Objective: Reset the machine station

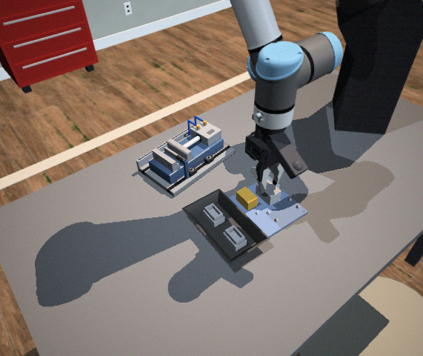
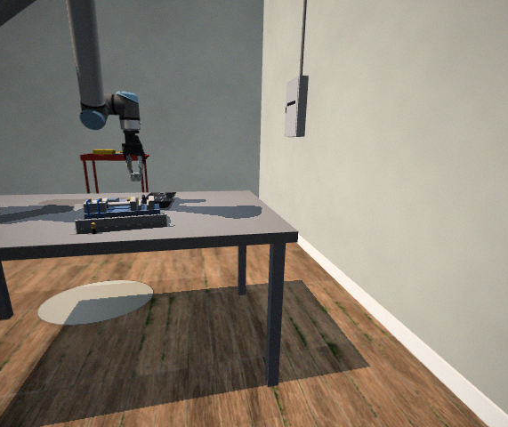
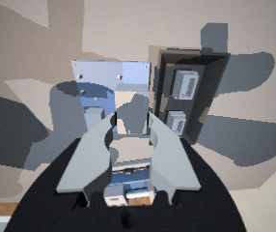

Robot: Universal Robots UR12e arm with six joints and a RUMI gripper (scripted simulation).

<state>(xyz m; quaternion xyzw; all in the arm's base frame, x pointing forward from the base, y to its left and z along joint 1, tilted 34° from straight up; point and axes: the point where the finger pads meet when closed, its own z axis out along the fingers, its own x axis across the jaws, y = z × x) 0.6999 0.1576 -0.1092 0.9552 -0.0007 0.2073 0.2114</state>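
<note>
My gripper (image 1: pixel 267 182) is shut on a gray aluminum blank (image 1: pixel 268 190) and holds it above the blue infeed plate (image 1: pixel 274 214); the side view shows the gripper (image 2: pixel 135 173) well above the table. In the wrist view the held blank (image 3: pixel 130 141) sits between the fingers. A yellow brass blank (image 1: pixel 247 198) lies on the plate near the tray. Another gray blank (image 3: pixel 94 118) lies on the plate, in shadow. The open vise (image 1: pixel 184 155) stands to the far left of the plate, with nothing between its jaws. The black outfeed tray (image 1: pixel 224 224) holds two finished parts (image 1: pixel 214 214) (image 1: pixel 235 236), pockets up.
The tray touches the plate's near-left edge. Short pins (image 1: pixel 276 219) stand on the plate's front half. A red tool cabinet (image 1: pixel 37 36) stands on the floor far behind the table. The arm's dark base (image 1: pixel 375 64) stands at the table's back right.
</note>
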